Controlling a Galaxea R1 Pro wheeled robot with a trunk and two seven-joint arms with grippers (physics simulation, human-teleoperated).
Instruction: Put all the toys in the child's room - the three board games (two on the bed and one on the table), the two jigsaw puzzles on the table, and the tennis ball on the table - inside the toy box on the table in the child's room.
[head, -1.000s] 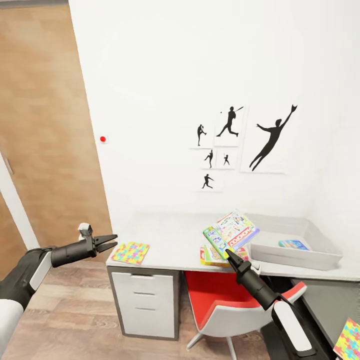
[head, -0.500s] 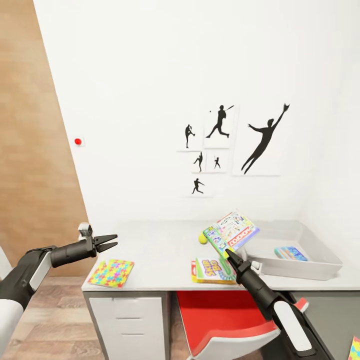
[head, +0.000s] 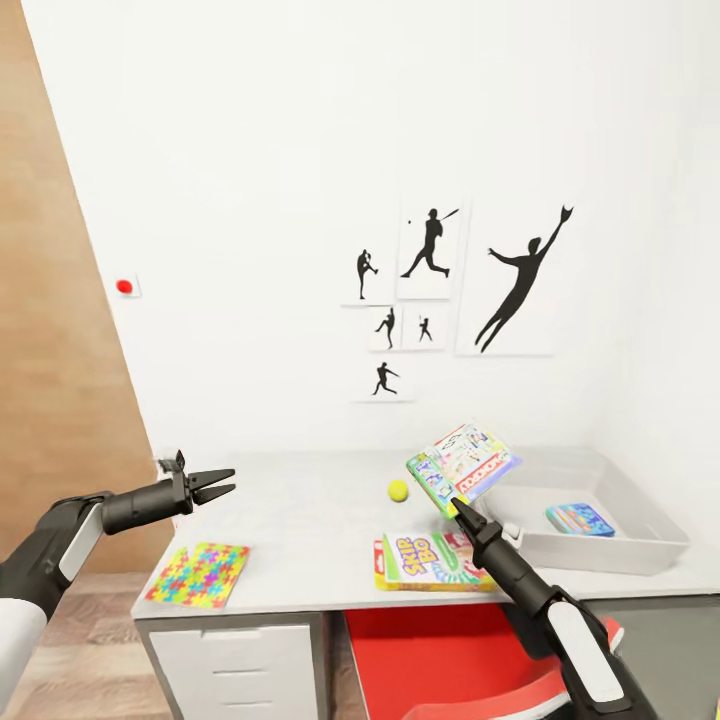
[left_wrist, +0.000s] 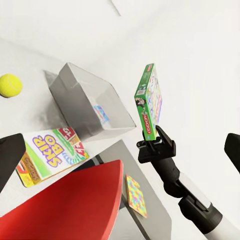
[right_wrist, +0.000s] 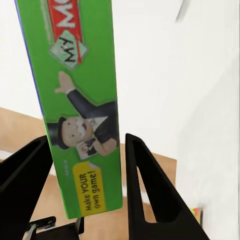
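view shift: whole head view has slid since a second ago; door and wall pictures sit further left, more of the table (head: 300, 520) top shows. That's my base/head moving, not the things.
right gripper (head: 456, 506): clamped on the green-edged board game (head: 462, 465), pinching its lower edge; box held tilted up in the air, above the table's front-right part, just beside the toy box (head: 640, 545) near its left wall. Same pose in my grip as before.
right wrist view: green box edge (right_wrist: 82, 100) sits between my two black fingers (right_wrist: 147, 195); grip looks firm.
left gripper (head: 212, 486): jaws wide open, holding nothing, hovering over the table's left end.
toy box: at the table's right end, against the back wall; light blue board game (head: 580, 519) already lying inside.
SKIP BO game (head: 425, 560): flat at the table's front edge, middle, just left of the toy box.
tennis ball (head: 398, 490): on the table top behind the SKIP BO game, apart from it; it has come into sight with the shift.
jigsaw puzzle (head: 198, 574): flat at the front-left corner. A second puzzle (left_wrist: 135, 195) lies on a lower surface beyond the chair, seen from left wrist.
meaning: I judge I'm now close enough to reach; next is carrying the held game right, over the toy box rim, and letting go.
left to do: held game, SKIP BO, ball, both puzzles.
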